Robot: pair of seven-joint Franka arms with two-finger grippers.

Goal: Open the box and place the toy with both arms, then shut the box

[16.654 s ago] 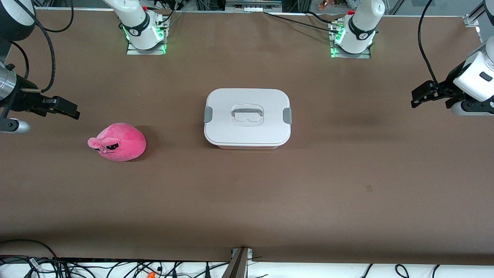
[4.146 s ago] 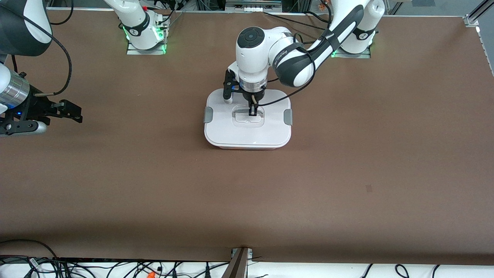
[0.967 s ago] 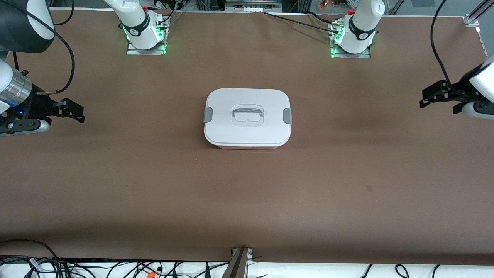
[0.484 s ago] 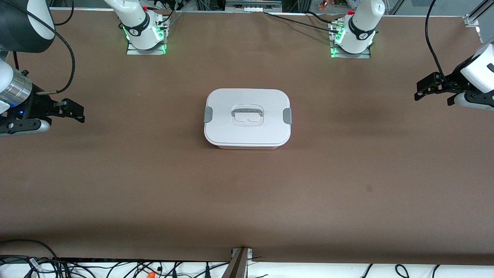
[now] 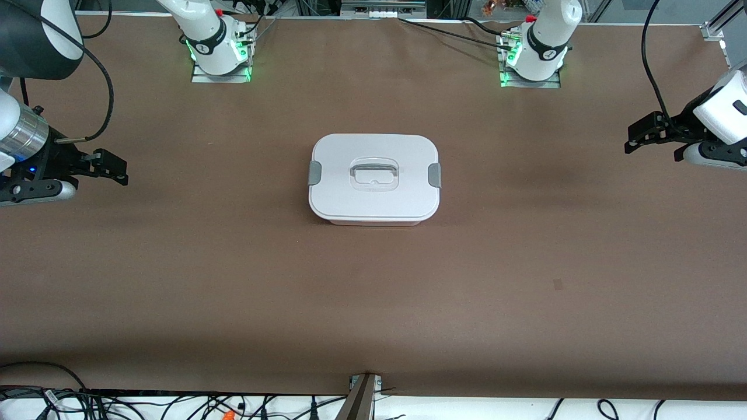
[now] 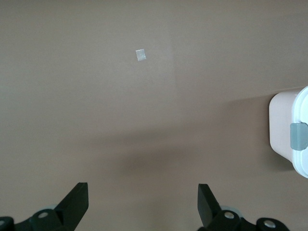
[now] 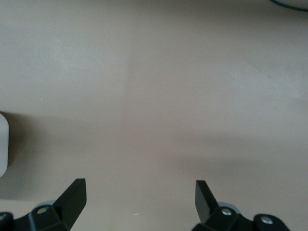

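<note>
Since half a second ago, only a slight shift of the left arm's end effector (image 5: 633, 137) is seen, over the table's edge at the left arm's end; the box and the right arm are unchanged. Compared with the earliest frame, the round pink plush toy is gone from the table surface and cannot be seen in any current view.

The brown table (image 5: 525, 262) is covered by a plain matte sheet. At its middle, the rounded-rectangular plastic box (image 5: 373, 178) is set, a pale pink tub with a white lid (image 5: 402, 198) shut on it. A clear recessed handle (image 5: 374, 174) lies at the lid's centre, and a grey clip (image 5: 435, 175) is seen at each short side, both down against the lid.

Both arms are held well apart from the box. The right arm's end effector (image 5: 114, 169) hangs over the table at the right arm's end. In the wrist views both end effectors are shown with fingers (image 6: 79, 202) spread wide and nothing between them (image 7: 77, 195).

A small pale square mark (image 5: 558, 284) lies on the table, nearer the front camera than the box, toward the left arm's end.
</note>
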